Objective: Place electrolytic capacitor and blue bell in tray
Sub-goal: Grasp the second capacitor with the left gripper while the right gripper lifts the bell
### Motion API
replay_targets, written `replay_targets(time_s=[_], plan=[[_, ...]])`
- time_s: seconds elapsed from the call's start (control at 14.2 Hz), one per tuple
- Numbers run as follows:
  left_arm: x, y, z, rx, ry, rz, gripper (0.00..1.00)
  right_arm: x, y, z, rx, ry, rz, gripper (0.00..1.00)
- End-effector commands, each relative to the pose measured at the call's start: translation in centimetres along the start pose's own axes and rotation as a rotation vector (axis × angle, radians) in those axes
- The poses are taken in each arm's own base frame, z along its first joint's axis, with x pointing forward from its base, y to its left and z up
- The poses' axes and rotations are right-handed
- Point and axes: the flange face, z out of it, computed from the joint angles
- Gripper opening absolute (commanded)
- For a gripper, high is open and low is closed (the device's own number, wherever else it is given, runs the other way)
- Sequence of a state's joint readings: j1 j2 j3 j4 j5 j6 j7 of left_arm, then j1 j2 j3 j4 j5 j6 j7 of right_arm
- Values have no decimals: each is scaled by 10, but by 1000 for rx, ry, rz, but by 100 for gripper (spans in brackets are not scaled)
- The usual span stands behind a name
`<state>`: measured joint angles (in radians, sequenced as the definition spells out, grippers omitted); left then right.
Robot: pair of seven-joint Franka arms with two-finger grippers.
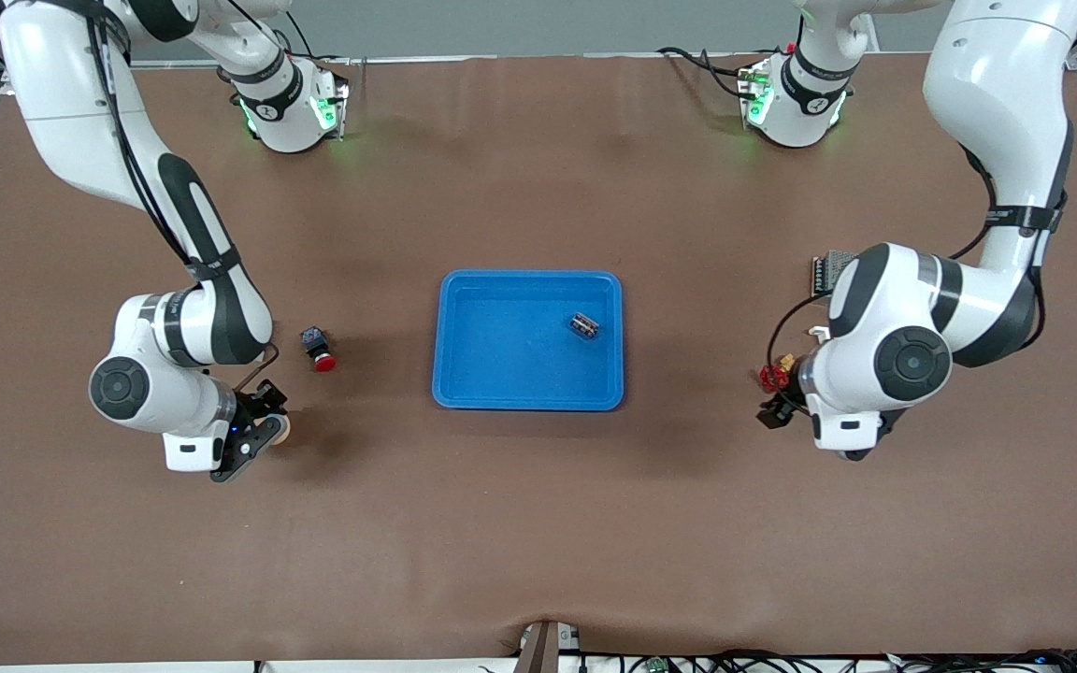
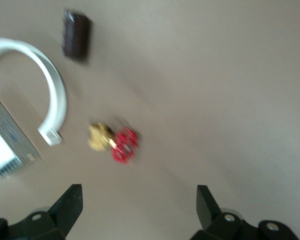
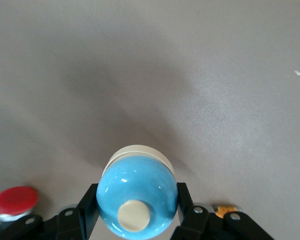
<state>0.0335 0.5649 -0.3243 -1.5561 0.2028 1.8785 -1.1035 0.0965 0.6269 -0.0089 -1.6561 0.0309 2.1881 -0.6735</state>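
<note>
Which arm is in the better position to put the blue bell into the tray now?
The right arm. Its gripper is shut on the blue bell. The left gripper is open, empty, and over other small parts at its end of the table, away from the tray.

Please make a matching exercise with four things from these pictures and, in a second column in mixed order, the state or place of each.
Things:
1. blue bell
2. capacitor
3. left tool
4. red push button

States or places:
A. open, holding nothing
B. lies inside the blue tray
C. clamped in the shut right tool
D. on the table between the tray and the right arm

Pairs: 1-C, 2-B, 3-A, 4-D
</note>
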Motion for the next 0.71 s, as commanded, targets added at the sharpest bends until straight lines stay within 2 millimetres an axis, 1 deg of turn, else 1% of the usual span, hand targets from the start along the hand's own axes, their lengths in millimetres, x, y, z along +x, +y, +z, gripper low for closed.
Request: replay_targets(time_s=[0.0, 0.14, 0.21, 0.28, 0.35, 0.42, 0.49, 0.63], plan=[[19, -25, 11, 55, 36, 73, 100, 10, -24, -36, 12, -3, 101, 45], [40, -42, 20, 92, 56, 131, 100, 18, -46, -50, 20, -21, 178, 45], [57, -54, 26, 107, 69, 148, 100, 23, -58, -56, 18, -24, 213, 45], [69, -65, 33, 120, 72, 163, 100, 28, -70, -61, 17, -24, 238, 45], [78, -71, 38, 111, 73, 178, 100, 32, -78, -65, 16, -25, 270, 45], [88, -80, 43, 98, 76, 166, 96, 37, -91, -67, 27, -31, 305, 45], [95, -84, 46, 79, 81, 155, 93, 43, -104, -70, 32, -32, 336, 45], [102, -83, 55, 57, 84, 151, 86, 54, -133, -71, 34, -45, 400, 45]])
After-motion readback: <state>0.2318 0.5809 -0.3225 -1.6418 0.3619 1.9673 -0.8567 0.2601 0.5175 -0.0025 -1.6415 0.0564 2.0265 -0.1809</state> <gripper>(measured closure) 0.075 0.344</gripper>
